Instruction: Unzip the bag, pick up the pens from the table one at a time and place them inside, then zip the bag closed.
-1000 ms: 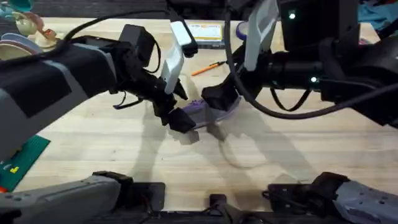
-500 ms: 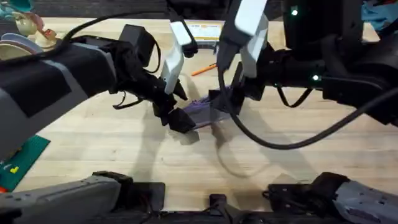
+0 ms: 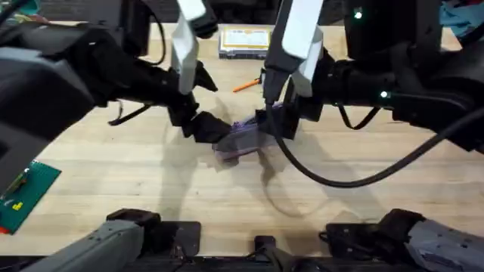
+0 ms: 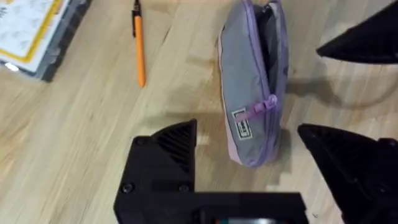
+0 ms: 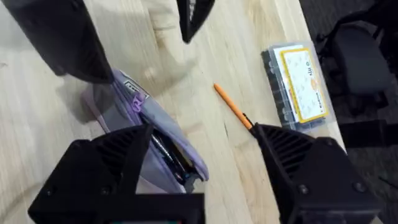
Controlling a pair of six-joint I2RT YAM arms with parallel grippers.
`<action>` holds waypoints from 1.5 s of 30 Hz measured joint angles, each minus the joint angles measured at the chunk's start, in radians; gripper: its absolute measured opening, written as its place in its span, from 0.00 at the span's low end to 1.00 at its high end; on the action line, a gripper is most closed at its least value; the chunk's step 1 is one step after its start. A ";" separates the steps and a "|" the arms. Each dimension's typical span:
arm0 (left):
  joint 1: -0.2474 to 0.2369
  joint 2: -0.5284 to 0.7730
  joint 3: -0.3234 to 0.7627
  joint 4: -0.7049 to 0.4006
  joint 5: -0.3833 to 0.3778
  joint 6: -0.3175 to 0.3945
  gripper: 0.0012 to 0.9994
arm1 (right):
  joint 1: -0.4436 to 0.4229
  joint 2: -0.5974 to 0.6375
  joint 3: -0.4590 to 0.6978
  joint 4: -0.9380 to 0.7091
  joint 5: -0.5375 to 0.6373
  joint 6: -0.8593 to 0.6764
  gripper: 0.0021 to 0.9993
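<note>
The large light wooden butcher-block table carries everything, and the small grey fabric pouch with lavender edging, the bag, lies near its middle between the two arms. Its purple zipper appears run back to one end, the mouth gaping with dark contents inside, so the unzipping step is judged done and pen collection is in hand. The left pincer hovers just above the bag's zipper end, fingers spread wide, holding nothing. The right pincer hangs over the bag's open end, likewise wide open and empty. The slim orange pen with black tip lies on the table beside the bag, apart from it, toward the far edge. The next move, in my judgement, calls for one pincer to shift across, descend over the pen's shaft and close on it. A clear rectangular box with a yellow label sits beyond the pen, near enough to crowd an approach from that side; the two arms also stand close together over the bag.
</note>
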 joint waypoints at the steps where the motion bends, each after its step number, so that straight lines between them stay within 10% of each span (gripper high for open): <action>1: 0.010 -0.020 0.000 -0.011 0.000 0.000 0.99 | 0.000 0.000 0.000 0.000 0.000 0.000 1.00; 11: 0.062 -0.206 0.000 -0.151 -0.062 0.000 0.99 | 0.000 0.000 0.000 -0.001 0.000 -0.001 0.99; 18: 0.062 -0.249 0.000 -0.157 -0.090 0.000 0.99 | 0.000 0.000 0.000 -0.026 0.000 -0.013 0.50; 22: 0.062 -0.249 0.000 -0.157 -0.101 0.000 0.99 | 0.000 0.000 0.000 -0.042 0.000 -0.014 0.06; 45: 0.062 -0.249 0.000 -0.158 -0.105 0.000 0.99 | 0.000 0.225 0.002 -0.074 0.000 -0.075 0.03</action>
